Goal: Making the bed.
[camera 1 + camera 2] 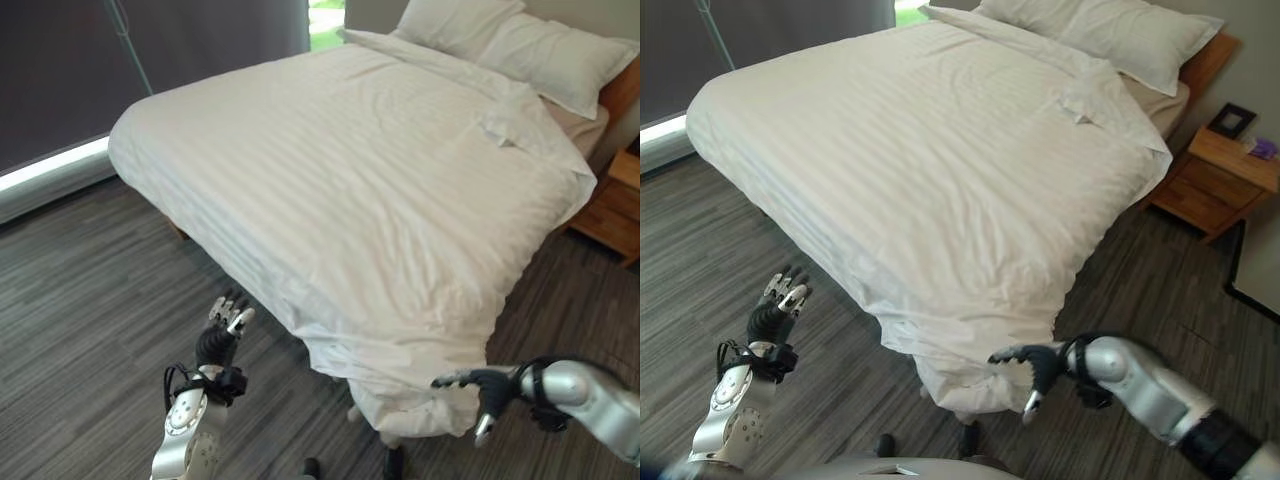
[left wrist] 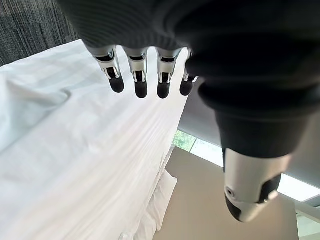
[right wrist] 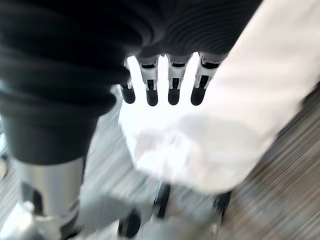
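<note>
I stand at the foot corner of the bed (image 1: pixel 175 228), where the white duvet (image 1: pixel 350 190) lies spread almost flat over the mattress, reaching up to the pillows (image 1: pixel 520 40) at the headboard end. The nearest corner of the duvet hangs bunched and sagging off the foot corner, down toward the carpet (image 1: pixel 80 300).

My right hand (image 1: pixel 1040 368) reaches in at that hanging corner with fingers straight and relaxed, right at the fabric but pinching nothing. My left hand (image 1: pixel 225 335) is raised beside the foot edge, fingers straight and spread, apart from the cloth.

I judge the spreading mostly done and the step in hand to be tidying this corner. Next I should close my right fingers on the loose fold, then draw it taut and square against the foot edge.
</note>
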You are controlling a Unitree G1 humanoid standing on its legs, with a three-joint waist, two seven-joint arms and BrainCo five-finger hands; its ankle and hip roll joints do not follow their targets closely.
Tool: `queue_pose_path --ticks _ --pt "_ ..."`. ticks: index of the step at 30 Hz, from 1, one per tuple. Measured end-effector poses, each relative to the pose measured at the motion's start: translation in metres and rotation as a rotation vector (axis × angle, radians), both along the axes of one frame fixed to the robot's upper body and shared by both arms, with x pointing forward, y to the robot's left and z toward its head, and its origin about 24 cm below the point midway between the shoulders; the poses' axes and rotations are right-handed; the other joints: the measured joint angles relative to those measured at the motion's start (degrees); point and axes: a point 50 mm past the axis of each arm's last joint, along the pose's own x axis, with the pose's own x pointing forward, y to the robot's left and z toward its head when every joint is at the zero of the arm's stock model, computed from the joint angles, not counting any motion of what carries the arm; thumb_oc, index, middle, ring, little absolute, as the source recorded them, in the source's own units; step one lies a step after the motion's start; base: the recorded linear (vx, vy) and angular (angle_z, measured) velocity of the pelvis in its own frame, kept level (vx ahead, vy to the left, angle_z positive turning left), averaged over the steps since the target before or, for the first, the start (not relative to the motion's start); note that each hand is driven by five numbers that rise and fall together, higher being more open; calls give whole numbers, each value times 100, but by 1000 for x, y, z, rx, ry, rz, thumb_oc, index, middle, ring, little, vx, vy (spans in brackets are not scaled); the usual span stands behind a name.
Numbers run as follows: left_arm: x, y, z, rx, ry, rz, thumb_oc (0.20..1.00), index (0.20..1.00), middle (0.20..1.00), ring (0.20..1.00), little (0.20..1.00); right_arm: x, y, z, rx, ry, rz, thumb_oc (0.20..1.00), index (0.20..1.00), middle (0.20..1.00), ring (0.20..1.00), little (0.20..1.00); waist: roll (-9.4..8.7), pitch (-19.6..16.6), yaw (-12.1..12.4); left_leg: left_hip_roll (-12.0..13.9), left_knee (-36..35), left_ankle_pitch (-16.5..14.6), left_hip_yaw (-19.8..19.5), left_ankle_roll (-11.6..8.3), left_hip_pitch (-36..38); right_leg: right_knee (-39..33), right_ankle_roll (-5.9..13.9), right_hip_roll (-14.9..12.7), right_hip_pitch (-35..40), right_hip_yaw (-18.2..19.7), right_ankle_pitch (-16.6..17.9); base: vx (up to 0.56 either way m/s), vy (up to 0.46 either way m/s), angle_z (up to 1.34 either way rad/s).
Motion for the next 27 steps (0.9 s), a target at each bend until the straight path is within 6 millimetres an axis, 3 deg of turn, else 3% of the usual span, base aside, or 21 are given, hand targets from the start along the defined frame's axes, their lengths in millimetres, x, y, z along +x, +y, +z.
queue_pose_path --ticks 2,5,6,8,9,11,13,14,16,18,23,27 --pt "-10 1 -5 -1 21 -7 1000 1000 1000 1000 1000 3 -3 48 28 -121 23 1000 1000 1000 1000 1000 36 -6 -92 -16 -19 1 33 3 -6 0 -3 -6 -31 28 -7 -5 -8 -10" --pt "-16 -1 -9 -11 36 -22 1000 1000 1000 1000 1000 4 -4 82 290 -226 -37 1000 1000 1000 1000 1000 -47 -64 -180 12 -60 0 100 1 7 0 16 31 -62 79 6 12 -8 -10" --pt "-17 -2 -9 -14 35 -32 1000 1000 1000 1000 1000 4 -4 81 403 -225 -69 1000 1000 1000 1000 1000 -65 -82 -177 14 -62 0 108 3 9 0 15 33 -69 93 6 18 4 -12" --pt "-19 -2 -11 -18 40 -40 1000 1000 1000 1000 1000 4 -4 62 617 -201 -156 1000 1000 1000 1000 1000 -6 -63 -170 31 -62 2 108 17 6 2 -9 4 -78 96 -16 6 2 -2" --pt "-20 -2 -12 -21 44 -36 1000 1000 1000 1000 1000 12 1 35 931 -200 -306 1000 1000 1000 1000 1000 -99 -141 -186 34 -67 -10 111 14 26 -1 -10 55 -63 93 -12 -2 -9 -5" --pt "-20 -5 -13 -29 46 -47 1000 1000 1000 1000 1000 8 16 5 971 -75 -357 1000 1000 1000 1000 1000 111 -87 -139 14 -64 -20 125 28 -13 0 -12 16 -107 108 -11 0 0 0" --pt "-19 -7 -13 -35 42 -48 1000 1000 1000 1000 1000 1 30 -25 1019 45 -411 1000 1000 1000 1000 1000 199 -88 -115 -4 -77 -17 118 33 -35 2 -6 4 -138 104 -9 0 0 0" --pt "-22 -8 -15 -43 51 -44 1000 1000 1000 1000 1000 -15 51 -63 1029 225 -479 1000 1000 1000 1000 1000 352 -81 -31 -2 -95 -15 113 38 -34 2 -21 8 -141 100 1 0 0 0" --pt "-23 -8 -16 -52 50 -35 1000 1000 1000 1000 1000 -29 59 -81 1013 324 -505 1000 1000 1000 1000 1000 450 -67 31 5 -97 -14 98 44 -38 9 -37 14 -133 91 32 -16 2 1" --pt "-22 -8 -16 -52 50 -35 1000 1000 1000 1000 1000 -34 66 -101 1018 392 -571 1000 1000 1000 1000 1000 437 -56 66 14 -102 -15 105 43 -36 7 -38 44 -138 91 32 -40 7 -1" --pt "-18 -10 -14 -50 41 -35 1000 1000 1000 1000 1000 -27 88 -97 1011 399 -491 1000 1000 1000 1000 1000 394 114 146 29 -115 -12 125 40 -66 1 -9 68 -190 99 1 -46 25 -1" --pt "-17 -12 -15 -43 52 -26 1000 1000 1000 1000 1000 -25 90 -94 1020 387 -484 1000 1000 1000 1000 1000 383 157 142 6 -116 -16 182 36 -78 8 -6 68 -240 180 25 -34 49 -9"
